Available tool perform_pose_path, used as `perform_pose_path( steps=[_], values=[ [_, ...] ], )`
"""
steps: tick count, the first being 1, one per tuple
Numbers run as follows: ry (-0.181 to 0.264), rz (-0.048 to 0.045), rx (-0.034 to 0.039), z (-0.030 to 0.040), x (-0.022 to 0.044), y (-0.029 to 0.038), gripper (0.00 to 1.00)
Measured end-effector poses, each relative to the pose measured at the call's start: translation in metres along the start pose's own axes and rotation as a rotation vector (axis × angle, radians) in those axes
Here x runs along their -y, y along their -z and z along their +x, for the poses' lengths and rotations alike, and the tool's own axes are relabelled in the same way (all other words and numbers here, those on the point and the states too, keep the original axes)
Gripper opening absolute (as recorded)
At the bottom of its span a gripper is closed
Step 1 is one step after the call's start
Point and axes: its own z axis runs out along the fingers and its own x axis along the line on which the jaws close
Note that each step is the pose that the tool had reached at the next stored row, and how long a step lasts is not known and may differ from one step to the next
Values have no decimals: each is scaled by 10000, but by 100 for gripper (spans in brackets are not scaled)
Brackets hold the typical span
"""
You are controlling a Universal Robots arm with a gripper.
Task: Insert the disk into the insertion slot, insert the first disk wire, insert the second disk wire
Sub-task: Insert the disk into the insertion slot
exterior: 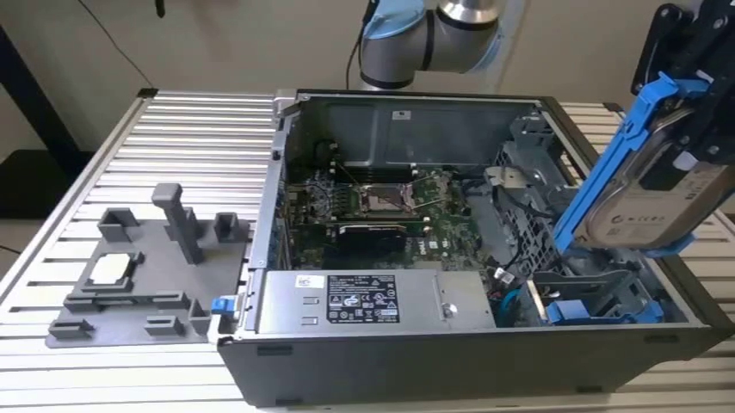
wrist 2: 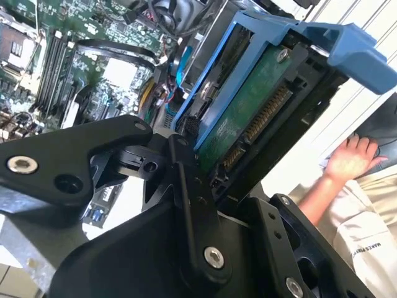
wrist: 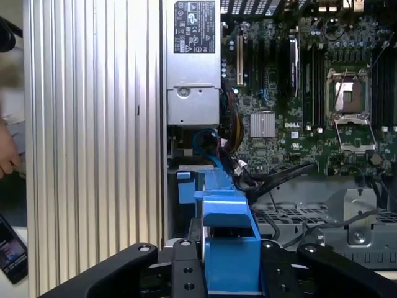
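"Is there any print here?"

"The power supply (exterior: 448,301) bears a black sticker (exterior: 363,298) with white marks and a small white sticker (exterior: 310,280) beside it. Both are too fine to make out."

"And the disk (exterior: 643,185)?"

"Its white label (exterior: 635,222) has dark lines of print that can't be read."

"Anything else?"

"In the first wrist view there's white lettering (wrist: 293,125) on the green motherboard (wrist: 291,146). In the second wrist view there's a dark line of print (wrist 2: 370,249) on a person's pale sleeve (wrist 2: 356,217)."
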Motion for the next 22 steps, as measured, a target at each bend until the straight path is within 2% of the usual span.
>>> perform_pose_path(
  steps=[11,22],
  values=[
    [12,-99,-2,87,67,-39,32],
    [33,-281,-4,183,132,-77,32]
  ],
)
